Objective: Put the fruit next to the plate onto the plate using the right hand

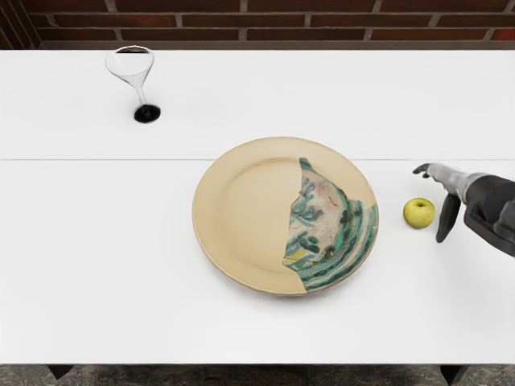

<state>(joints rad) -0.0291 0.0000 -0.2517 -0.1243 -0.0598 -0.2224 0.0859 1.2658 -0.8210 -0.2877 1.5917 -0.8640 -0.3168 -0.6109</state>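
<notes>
- We see the apple (418,212) resting on the table (121,273), just right of the plate (241,217).
- We find the right hand (455,187) beside the apple, fingers spread, grasping nothing.

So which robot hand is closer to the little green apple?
Right. The right hand hangs open beside the apple, opposite the plate, not touching. The left hand isn't in view.

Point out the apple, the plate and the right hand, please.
apple (418,212): head view, centre of its yellow-green skin.
plate (241,211): head view, bare tan part left of the pattern.
right hand (451,189): head view, middle of the hand.
</notes>
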